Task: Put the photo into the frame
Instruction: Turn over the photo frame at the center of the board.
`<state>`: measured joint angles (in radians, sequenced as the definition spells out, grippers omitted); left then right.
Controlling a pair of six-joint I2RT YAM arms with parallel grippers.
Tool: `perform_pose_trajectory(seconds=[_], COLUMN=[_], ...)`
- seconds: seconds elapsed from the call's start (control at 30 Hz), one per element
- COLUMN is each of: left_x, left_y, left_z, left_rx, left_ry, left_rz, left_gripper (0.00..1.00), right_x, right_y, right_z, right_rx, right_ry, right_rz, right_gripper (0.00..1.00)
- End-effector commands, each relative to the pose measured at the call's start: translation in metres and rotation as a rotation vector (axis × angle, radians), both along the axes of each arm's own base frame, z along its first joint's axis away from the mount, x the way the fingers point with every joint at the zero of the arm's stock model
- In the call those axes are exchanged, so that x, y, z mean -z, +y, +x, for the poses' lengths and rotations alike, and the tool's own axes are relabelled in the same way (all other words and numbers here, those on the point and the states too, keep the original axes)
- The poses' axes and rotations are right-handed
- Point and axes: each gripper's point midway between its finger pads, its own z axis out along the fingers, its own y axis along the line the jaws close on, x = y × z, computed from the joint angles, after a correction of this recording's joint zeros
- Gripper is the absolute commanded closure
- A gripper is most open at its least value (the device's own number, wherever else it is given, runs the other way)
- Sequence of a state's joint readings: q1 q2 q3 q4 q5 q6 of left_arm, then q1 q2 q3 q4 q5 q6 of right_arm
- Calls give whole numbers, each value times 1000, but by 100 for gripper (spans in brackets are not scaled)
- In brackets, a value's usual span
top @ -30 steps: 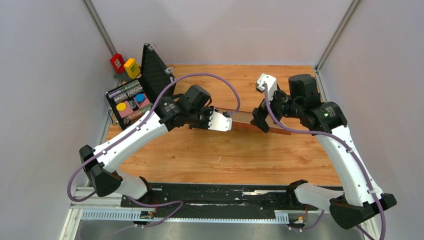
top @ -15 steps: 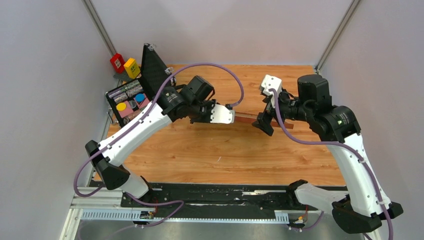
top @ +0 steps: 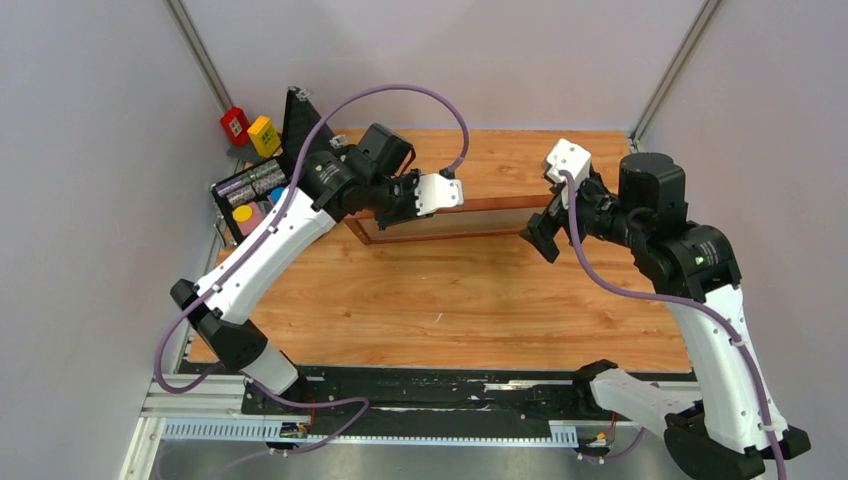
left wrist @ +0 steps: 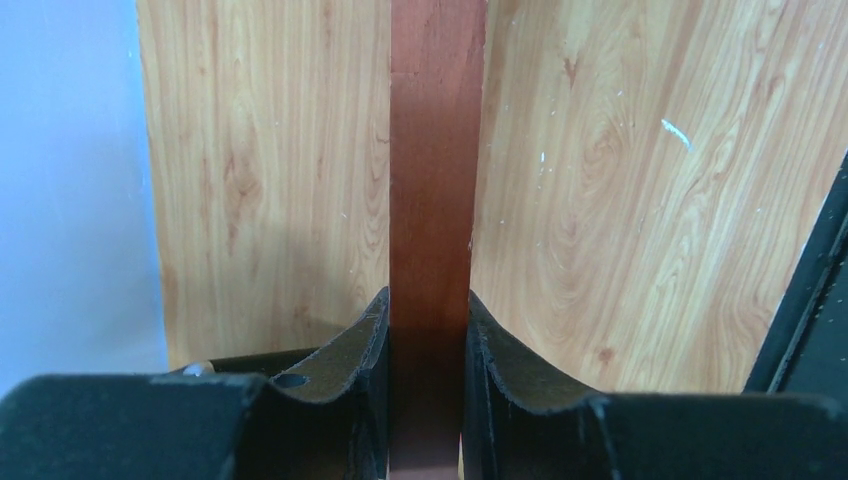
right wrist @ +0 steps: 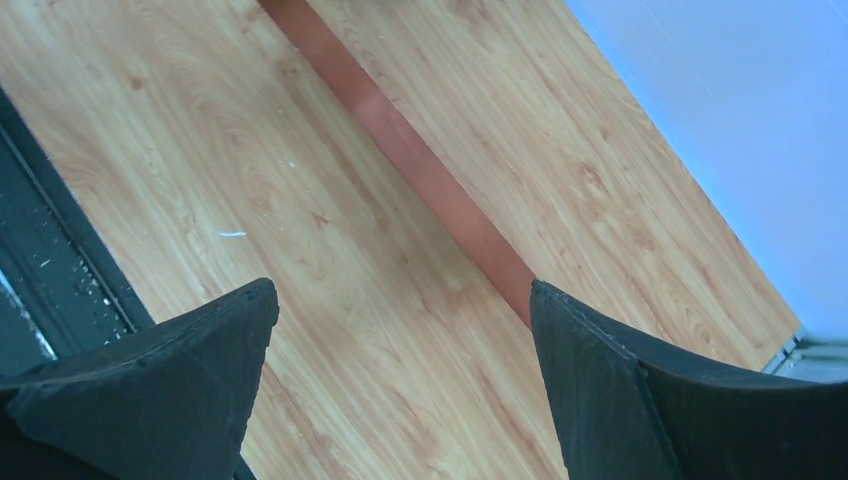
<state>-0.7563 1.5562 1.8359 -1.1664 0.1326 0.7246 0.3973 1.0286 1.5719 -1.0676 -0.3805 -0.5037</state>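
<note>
The wooden table (top: 420, 310) carried the whole setup. The frame (top: 490, 203), a thin-railed reddish-brown rectangle, sat over the far half of the table, its long rails running left to right. We could not tell whether its near rail rested on the surface. An open black case (top: 262, 195) holding small coloured parts stood at the far-left edge, its lid upright. The left gripper (top: 437, 193) gripped the frame's far rail near the left end, with both fingers (left wrist: 365, 340) pressed flat against the rail's sides. The right gripper (top: 543, 238) was just beside the frame's right end with its jaws spread wide, holding nothing. A red box (top: 235, 125) and a yellow box (top: 264, 135) sat just beyond the far-left corner.
</note>
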Motion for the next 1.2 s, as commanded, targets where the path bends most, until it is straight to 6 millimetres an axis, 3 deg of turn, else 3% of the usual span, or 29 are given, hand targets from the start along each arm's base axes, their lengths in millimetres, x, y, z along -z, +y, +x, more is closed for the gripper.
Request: perform_pose_trajectory(seconds=[0.0, 0.3, 0.73, 1.17], left_x=[-31, -38, -37, -29], left_y=[-8, -18, -11, 25], left_z=[1, 16, 63, 108], left_rx=[-52, -191, -505, -684], left_ry=[16, 147, 373, 548], left_rz=[-125, -230, -404, -566], left_gripper=[100, 100, 100, 100], right_x=[-25, -27, -26, -20], right_y=[-11, -22, -33, -36], right_z=[22, 38, 57, 72], right_rx=[128, 221, 297, 316], right_ry=[-48, -20, 28, 85], right_rz=[64, 104, 137, 167], right_gripper=[0, 0, 0, 0])
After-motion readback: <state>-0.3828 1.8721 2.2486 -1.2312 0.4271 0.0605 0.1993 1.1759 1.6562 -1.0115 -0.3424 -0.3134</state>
